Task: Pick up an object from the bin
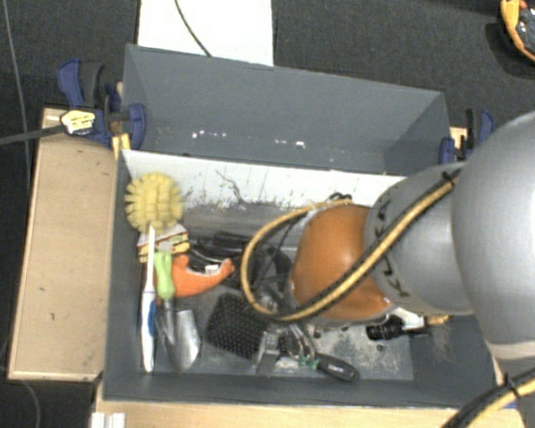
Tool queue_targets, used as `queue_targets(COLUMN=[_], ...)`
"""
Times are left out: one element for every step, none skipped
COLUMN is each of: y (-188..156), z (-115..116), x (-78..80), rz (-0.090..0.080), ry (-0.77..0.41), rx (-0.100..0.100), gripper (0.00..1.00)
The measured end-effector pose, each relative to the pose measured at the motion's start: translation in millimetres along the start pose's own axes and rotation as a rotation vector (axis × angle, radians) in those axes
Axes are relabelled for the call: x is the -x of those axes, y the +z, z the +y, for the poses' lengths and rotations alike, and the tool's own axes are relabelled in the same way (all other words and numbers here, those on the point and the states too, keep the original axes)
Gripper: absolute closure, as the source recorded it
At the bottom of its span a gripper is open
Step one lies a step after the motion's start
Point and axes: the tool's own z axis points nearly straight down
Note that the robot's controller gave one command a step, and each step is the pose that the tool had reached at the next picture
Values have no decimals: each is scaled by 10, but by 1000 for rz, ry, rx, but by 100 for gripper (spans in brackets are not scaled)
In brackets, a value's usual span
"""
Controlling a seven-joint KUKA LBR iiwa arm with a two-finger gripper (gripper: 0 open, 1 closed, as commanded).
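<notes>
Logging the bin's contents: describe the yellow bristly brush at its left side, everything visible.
The yellow brush has a round, pale-yellow head of stiff bristles, plastic by its look. It lies in the bin's far left corner, close against the left wall. A white handle seems to run from it toward the near wall; a green item overlaps it.

The bin point(278, 106) is matt grey metal, scuffed on the floor; the yellow brush head point(154, 202) looks bristly plastic; the arm's orange cover point(333, 262) shines smooth.
</notes>
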Motion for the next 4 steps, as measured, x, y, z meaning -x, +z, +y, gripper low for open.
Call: queue_targets(y=[-31, -81, -178, -342], z=[2, 6, 0, -2], x=[-1, 0, -18, -15], rz=[-1, -1, 6, 5], ry=[0, 0, 0, 0], rx=[1, 1, -1, -1], gripper=[100, 100, 100, 100])
